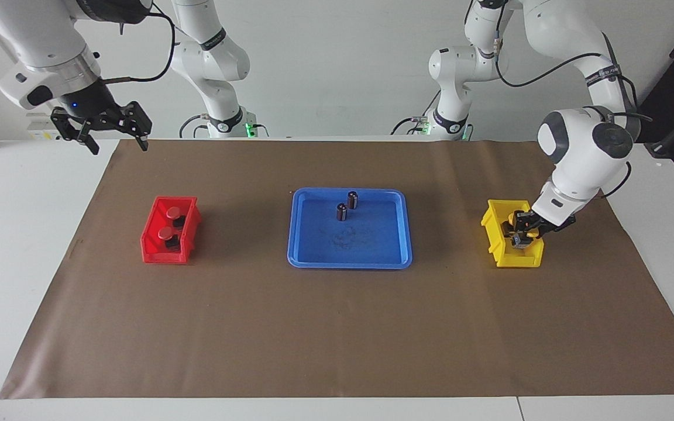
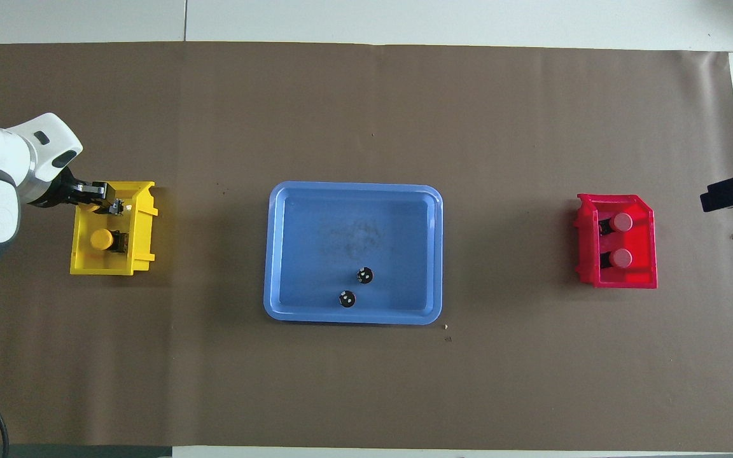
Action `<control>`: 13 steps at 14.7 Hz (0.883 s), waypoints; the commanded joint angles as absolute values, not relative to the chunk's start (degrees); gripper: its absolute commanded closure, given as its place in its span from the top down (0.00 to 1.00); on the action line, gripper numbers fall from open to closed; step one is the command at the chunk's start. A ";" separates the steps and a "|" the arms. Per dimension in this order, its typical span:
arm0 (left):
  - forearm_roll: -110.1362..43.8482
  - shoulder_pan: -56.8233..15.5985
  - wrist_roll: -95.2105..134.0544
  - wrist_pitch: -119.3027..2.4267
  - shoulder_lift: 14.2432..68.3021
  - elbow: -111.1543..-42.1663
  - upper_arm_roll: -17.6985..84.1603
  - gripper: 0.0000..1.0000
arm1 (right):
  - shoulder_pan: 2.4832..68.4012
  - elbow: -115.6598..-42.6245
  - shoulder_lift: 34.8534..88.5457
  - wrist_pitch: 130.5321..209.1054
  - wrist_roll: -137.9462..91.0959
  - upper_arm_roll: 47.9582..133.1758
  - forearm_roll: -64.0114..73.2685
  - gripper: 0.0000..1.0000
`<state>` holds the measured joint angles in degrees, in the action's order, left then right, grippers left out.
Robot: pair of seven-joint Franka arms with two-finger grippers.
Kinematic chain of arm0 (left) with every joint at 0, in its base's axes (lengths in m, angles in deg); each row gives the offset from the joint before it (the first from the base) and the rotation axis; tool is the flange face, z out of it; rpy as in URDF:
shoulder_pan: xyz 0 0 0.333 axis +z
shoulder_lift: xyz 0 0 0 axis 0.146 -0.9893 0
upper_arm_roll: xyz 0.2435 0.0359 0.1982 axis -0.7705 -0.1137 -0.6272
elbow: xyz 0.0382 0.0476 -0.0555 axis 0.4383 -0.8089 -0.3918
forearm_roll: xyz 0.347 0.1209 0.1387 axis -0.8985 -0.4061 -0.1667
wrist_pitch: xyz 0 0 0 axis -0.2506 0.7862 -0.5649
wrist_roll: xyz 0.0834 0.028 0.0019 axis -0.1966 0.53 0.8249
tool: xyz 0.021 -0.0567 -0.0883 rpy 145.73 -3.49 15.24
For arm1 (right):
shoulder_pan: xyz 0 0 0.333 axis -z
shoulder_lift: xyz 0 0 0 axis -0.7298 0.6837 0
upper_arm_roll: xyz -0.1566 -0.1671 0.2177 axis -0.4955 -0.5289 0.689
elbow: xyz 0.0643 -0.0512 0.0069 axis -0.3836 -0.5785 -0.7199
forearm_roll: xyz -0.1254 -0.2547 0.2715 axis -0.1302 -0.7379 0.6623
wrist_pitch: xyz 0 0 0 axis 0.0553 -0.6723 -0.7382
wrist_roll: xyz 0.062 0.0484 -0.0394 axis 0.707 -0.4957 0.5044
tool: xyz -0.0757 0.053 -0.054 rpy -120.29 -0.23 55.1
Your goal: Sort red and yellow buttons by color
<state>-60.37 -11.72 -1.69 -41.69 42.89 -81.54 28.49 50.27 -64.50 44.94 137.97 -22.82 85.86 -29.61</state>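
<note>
Two red buttons [image 1: 173, 213] [image 1: 167, 234] lie in the red bin [image 1: 151, 241] at the right arm's end; in the overhead view they [image 2: 621, 221] [image 2: 621, 257] lie in the same bin [image 2: 650, 254]. One yellow button [image 2: 102, 240] lies in the yellow bin [image 2: 140, 219] at the left arm's end. My left gripper [image 1: 522, 234] is down inside the yellow bin [image 1: 494, 222], shut on the second yellow button [image 2: 90, 207], which it mostly hides. My right gripper [image 1: 117, 143] is open and empty, raised over the mat's edge at its own end.
A blue tray [image 1: 313, 257] sits mid-table with two dark capless cylinders [image 1: 352, 200] [image 1: 341, 211] standing in the part nearer the robots; they also show in the overhead view [image 2: 364, 275] [image 2: 347, 298]. A brown mat [image 1: 337, 327] covers the table.
</note>
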 commanded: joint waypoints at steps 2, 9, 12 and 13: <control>-61.88 -11.21 -1.82 -48.10 42.99 -85.41 28.88 0.01 | 47.04 -62.84 45.22 136.07 -23.60 82.93 -30.88 1.00; -61.80 -11.12 -2.17 -50.40 42.19 -86.29 28.88 0.52 | 46.87 -64.34 44.95 135.89 -23.60 82.75 -30.88 1.00; -61.80 -11.12 -2.09 -49.52 42.19 -85.76 28.88 0.59 | 46.69 -64.34 45.13 135.80 -23.60 82.75 -30.88 1.00; -61.80 -11.12 -2.17 -49.00 42.28 -85.07 28.88 0.59 | 46.69 -64.42 45.04 135.63 -23.51 82.84 -30.88 1.00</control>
